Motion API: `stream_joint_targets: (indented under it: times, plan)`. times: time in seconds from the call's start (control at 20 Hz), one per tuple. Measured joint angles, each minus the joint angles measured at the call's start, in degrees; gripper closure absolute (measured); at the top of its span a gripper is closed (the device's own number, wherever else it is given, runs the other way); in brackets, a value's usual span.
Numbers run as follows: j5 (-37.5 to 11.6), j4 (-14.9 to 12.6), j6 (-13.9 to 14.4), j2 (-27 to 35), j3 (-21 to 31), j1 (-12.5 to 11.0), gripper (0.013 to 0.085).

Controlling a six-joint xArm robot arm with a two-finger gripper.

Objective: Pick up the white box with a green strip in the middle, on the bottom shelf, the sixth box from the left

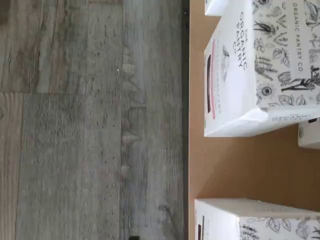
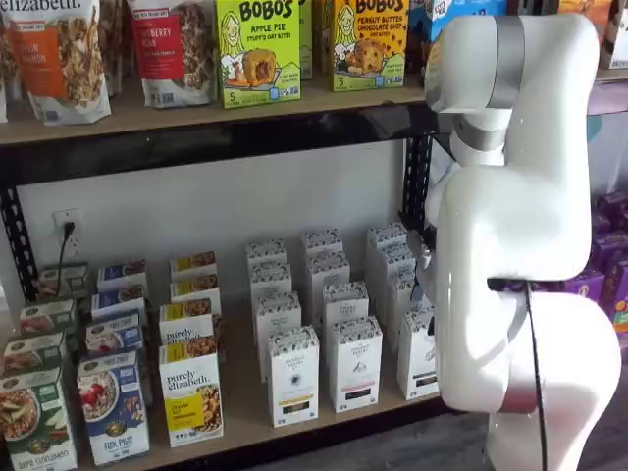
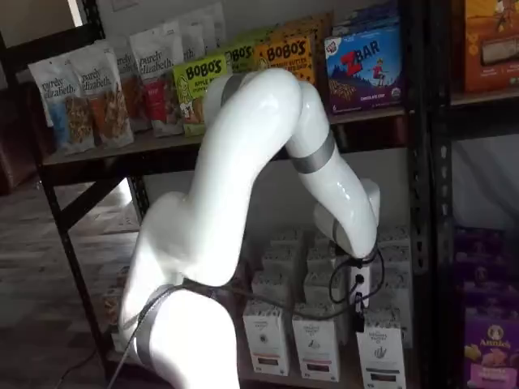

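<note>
Tall white cartons with black-speckled tops stand in rows on the bottom shelf [image 2: 245,417]. The white box [image 2: 418,355] is the front carton of the rightmost row, half hidden by the arm. It also shows in a shelf view [image 3: 379,356]; its strip colour does not read. My gripper [image 3: 358,301] hangs just in front of that front row, with a cable beside it. Its fingers show dark with no plain gap. The wrist view shows the tan shelf board [image 1: 240,165] and a speckled carton [image 1: 260,65] with a dark front strip.
The white arm [image 2: 510,226] covers the right end of the shelf. Cereal and granola boxes [image 2: 191,388] fill the left part. Bags and Bobo's boxes [image 2: 257,49] stand on the shelf above. Purple boxes [image 3: 486,340] stand on the neighbouring rack. Grey plank floor [image 1: 90,125] lies in front.
</note>
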Motion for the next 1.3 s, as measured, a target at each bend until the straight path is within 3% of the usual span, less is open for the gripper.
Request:
stream_joint_targets:
  times: [0.05, 0.15, 0.6, 0.95, 1.1, 1.3]
  plan:
    - [-0.12, -1.22, 1.17, 0.09, -0.11, 0.05, 0.013]
    - [-0.61, -6.7, 6.74, 1.39, -1.7, 0.93, 0.013]
    - [-0.33, -11.04, 12.1, 5.72, -6.79, 2.35, 0.013]
    - [1.06, -13.49, 14.01, 11.54, -14.05, 1.99, 0.013]
    - [1.92, -15.83, 16.2, 13.78, -17.0, 2.09, 0.013]
    - [2.09, -21.68, 21.47, 16.15, -19.56, 2.27, 0.013]
